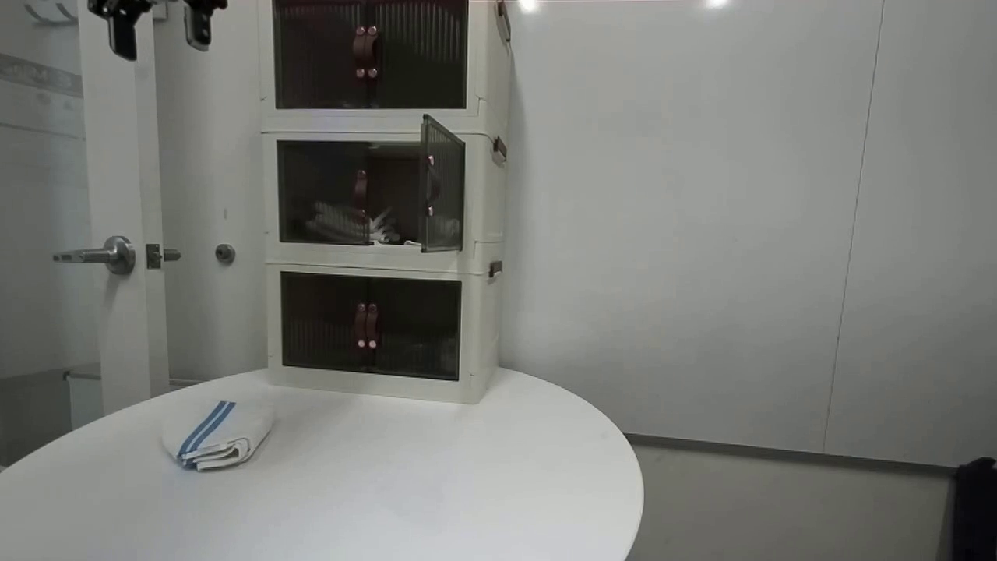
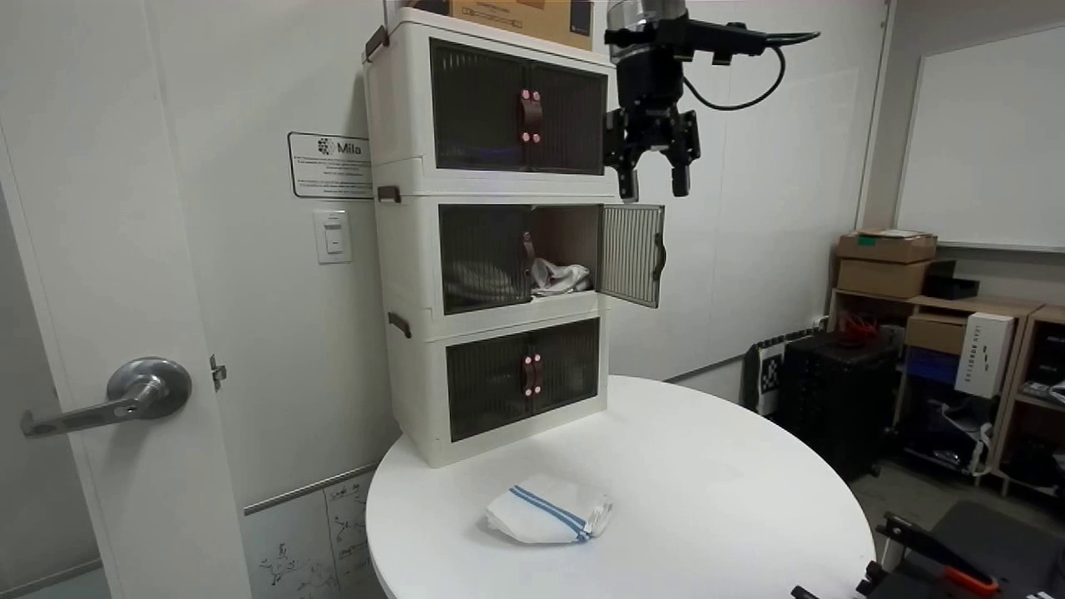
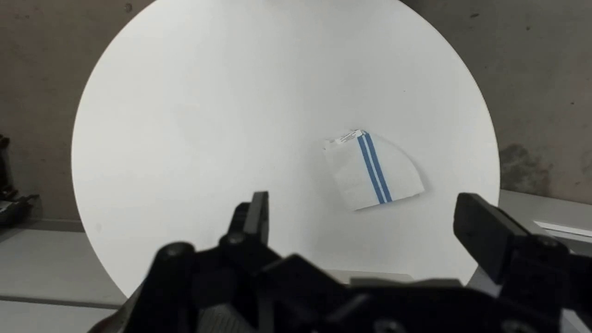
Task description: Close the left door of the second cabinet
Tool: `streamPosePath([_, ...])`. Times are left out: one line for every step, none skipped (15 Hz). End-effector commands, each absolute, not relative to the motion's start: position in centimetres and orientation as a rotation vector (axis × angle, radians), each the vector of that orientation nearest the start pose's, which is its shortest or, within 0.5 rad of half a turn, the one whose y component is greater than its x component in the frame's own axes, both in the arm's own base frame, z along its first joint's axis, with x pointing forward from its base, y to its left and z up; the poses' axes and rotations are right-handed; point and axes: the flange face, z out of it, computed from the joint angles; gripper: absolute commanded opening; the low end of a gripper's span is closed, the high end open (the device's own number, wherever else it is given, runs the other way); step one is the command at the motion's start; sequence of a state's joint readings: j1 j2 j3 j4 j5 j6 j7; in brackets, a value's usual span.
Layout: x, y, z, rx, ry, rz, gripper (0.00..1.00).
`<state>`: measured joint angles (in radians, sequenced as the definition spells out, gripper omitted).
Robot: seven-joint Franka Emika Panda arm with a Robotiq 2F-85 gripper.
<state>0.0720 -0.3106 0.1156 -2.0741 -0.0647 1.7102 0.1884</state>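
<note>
The second cabinet is the middle white box of a stack; it also shows in an exterior view. Seen from the front, its left ribbed dark door lies flush and shut in both exterior views. Its right door stands swung outward, well open, with a brown handle; it also shows in an exterior view. White cloth lies inside. My gripper hangs fingers down, open and empty, above the open door's height and apart from it. It also shows in the wrist view.
The top cabinet and bottom cabinet have both doors shut. The stack stands on a round white table. A folded white towel with blue stripes lies on it. A room door with a lever handle stands beside.
</note>
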Motion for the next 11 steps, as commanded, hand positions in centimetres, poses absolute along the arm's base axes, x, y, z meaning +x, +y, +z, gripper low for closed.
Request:
streamPosePath([38.5, 4.9, 54.6, -3.144, 0.154, -0.06, 1.0])
streamPosePath([42.2, 6.6, 55.2, -3.212, 0.071, 0.017, 1.0])
streamPosePath([40.8, 5.7, 55.1, -3.191, 0.104, 0.001, 1.0])
streamPosePath([39.8, 5.1, 55.0, -3.179, 0.125, -0.013, 1.0])
streamPosePath([39.1, 4.8, 54.9, -3.173, 0.135, -0.025, 1.0])
streamPosePath([38.7, 4.7, 54.9, -3.171, 0.137, -0.033, 1.0])
streamPosePath([38.6, 4.8, 54.8, -3.171, 0.135, -0.037, 1.0])
streamPosePath([38.6, 4.8, 54.7, -3.171, 0.135, -0.037, 1.0])
streamPosePath([38.6, 4.8, 54.6, -3.171, 0.135, -0.036, 1.0])
streamPosePath([38.6, 4.8, 54.6, -3.171, 0.135, -0.035, 1.0])
streamPosePath([38.6, 4.8, 54.5, -3.171, 0.135, -0.034, 1.0])
